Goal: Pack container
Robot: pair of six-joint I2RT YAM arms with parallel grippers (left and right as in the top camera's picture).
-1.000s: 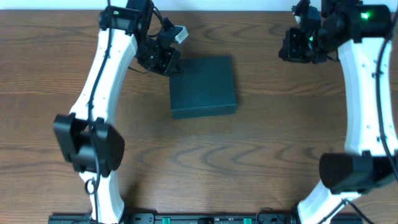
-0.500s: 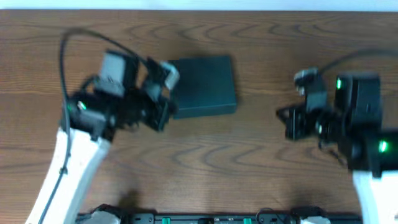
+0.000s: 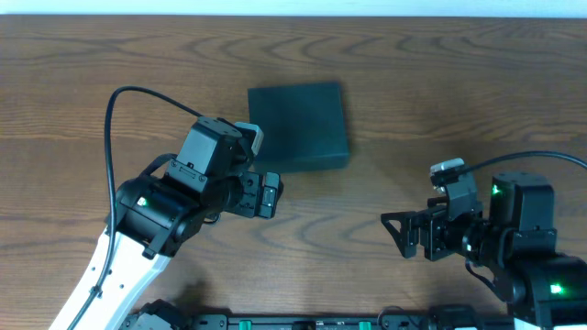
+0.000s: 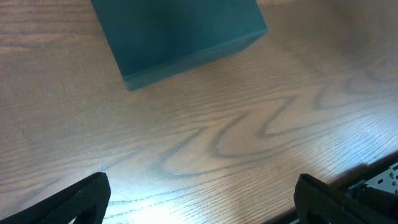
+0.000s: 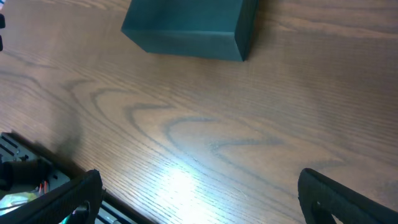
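— Two grippers are seen; how are they held?
— Both are spread wide. The left gripper (image 3: 272, 195) and the right gripper (image 3: 390, 236) are each shown with fingers far apart, and nothing is gripped between them.
— Where is the container found?
— The container (image 3: 299, 126) is set flat on the table (image 3: 440, 110), lid down, toward the far middle. It is placed just beyond the left gripper, untouched, and well apart from the right gripper.
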